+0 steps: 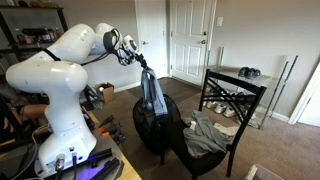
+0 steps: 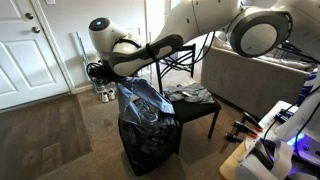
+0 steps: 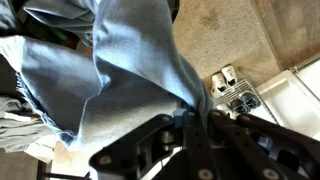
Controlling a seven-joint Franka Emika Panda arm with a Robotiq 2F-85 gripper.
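My gripper [image 1: 141,62] is shut on a blue denim garment [image 1: 152,92], which hangs down from the fingers over a black mesh hamper [image 1: 158,130]. In an exterior view the gripper [image 2: 118,80] holds the jeans [image 2: 142,100] by their top, and their lower part rests in the hamper [image 2: 150,145]. Light blue cloth [image 3: 130,70] fills most of the wrist view, and it is pinched between the black fingers [image 3: 175,135] at the bottom.
A black chair [image 1: 225,120] with grey clothes [image 1: 208,135] on its seat stands beside the hamper. A shoe rack [image 1: 240,95] with shoes stands by the wall, and white doors [image 1: 190,40] are behind. The floor is brown carpet [image 2: 50,140].
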